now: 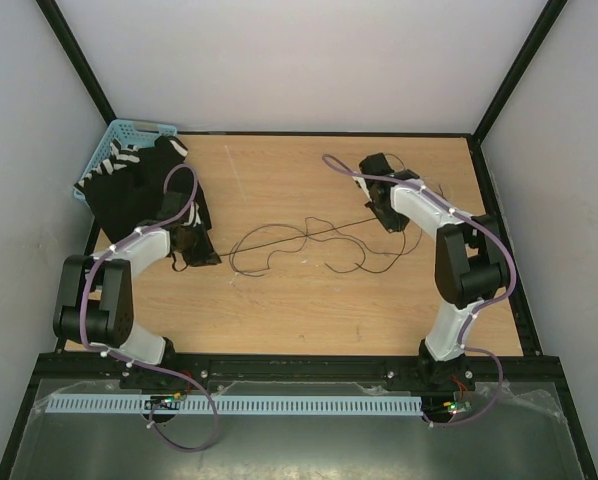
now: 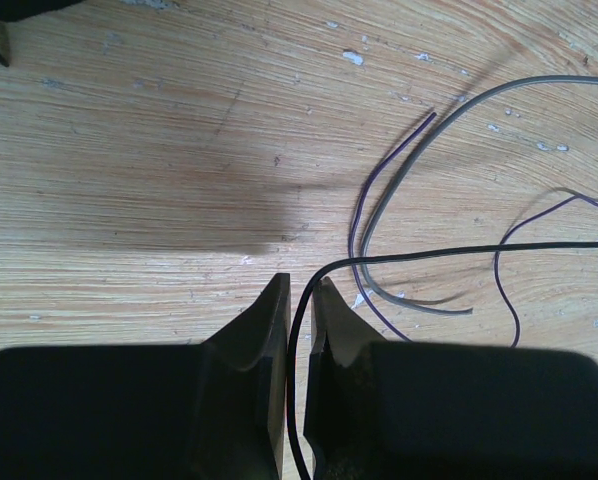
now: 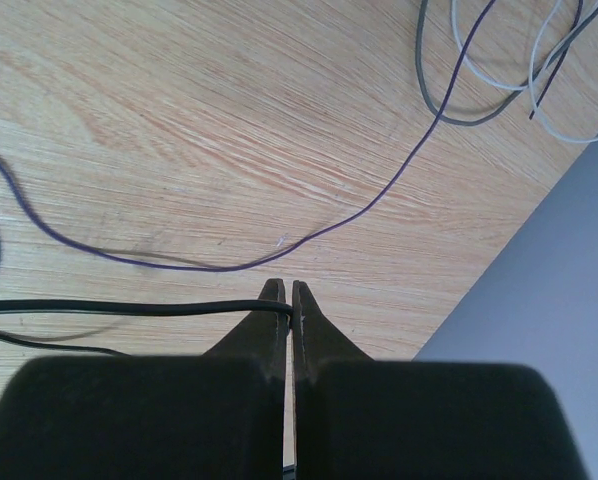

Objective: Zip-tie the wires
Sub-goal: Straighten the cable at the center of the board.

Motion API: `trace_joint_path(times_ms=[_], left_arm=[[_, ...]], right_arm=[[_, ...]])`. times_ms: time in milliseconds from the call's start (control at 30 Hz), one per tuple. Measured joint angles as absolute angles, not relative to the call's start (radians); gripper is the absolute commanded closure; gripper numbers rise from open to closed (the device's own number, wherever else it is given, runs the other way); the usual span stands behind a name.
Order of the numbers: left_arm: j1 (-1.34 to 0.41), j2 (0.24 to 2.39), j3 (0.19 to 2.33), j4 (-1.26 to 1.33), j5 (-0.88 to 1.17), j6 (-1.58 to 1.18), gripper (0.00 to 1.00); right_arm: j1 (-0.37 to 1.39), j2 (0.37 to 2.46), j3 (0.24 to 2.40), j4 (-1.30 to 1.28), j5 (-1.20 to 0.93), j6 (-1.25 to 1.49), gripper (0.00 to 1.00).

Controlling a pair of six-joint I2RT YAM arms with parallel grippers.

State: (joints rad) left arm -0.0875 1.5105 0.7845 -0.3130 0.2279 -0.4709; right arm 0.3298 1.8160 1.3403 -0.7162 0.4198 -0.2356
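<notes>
While gathering the wires [image 1: 299, 250] for tying, pull gently and level with the desk [image 1: 279, 310]. Find the tangle loose mid-desk, between the two arms, with one black strand [image 1: 309, 236] drawn straight from tool to tool. Read left tool [image 2: 299, 292] as clenched on that strand, with a thin slit showing at the tips. Read right tool [image 3: 286, 295] as clamped flat on a black strand partway along. Judge step in hand: stretching one strand before bundling. Do it well by moving both tools together, without jerks, to avoid losing hair-fine wire from a slit grip. Cannot find zip tie in any view; locate it before going further.

Get from top view only: whole tangle, straight run, black striped cloth [image 1: 139, 190] and blue basket [image 1: 119, 140] at far-left corner. Get from wrist views only: grip detail and colour, purple strand [image 3: 229, 267] and grey strand [image 2: 419, 303], all dark from above. Get from right wrist only: desk edge near the fingers.
</notes>
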Motion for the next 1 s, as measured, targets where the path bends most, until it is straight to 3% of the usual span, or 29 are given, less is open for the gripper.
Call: trace_joint_path(times_ms=[200,267,600,700,867,1000], left_arm=[[-0.088,1.519,0.785,-0.304,0.249,-0.471,0.91],[-0.088,1.528,0.785,-0.304,0.254,-0.471,1.0],[-0.087,1.56,0.793,-0.3,0.258,-0.472,1.0],[-0.087,1.56,0.802,-0.3,0.25,-0.472,1.0],[-0.087,1.563,0.807,-0.299,0.233,-0.472,1.0],[-0.09,1.58,0.811,-0.299,0.228,-0.472,1.0]], right_arm=[[0.278,1.832,1.346,-0.717,0.406,-0.231,1.0],[0.268,1.839,1.35,-0.719,0.402,-0.227,1.0],[0.263,1.903,1.36,-0.717,0.328,-0.204,1.0],[0.261,1.915,1.353,-0.711,0.3,-0.194,0.85],[0.26,1.922,1.35,-0.704,0.258,-0.178,0.72],[0.26,1.938,1.35,-0.7,0.25,-0.176,0.56]])
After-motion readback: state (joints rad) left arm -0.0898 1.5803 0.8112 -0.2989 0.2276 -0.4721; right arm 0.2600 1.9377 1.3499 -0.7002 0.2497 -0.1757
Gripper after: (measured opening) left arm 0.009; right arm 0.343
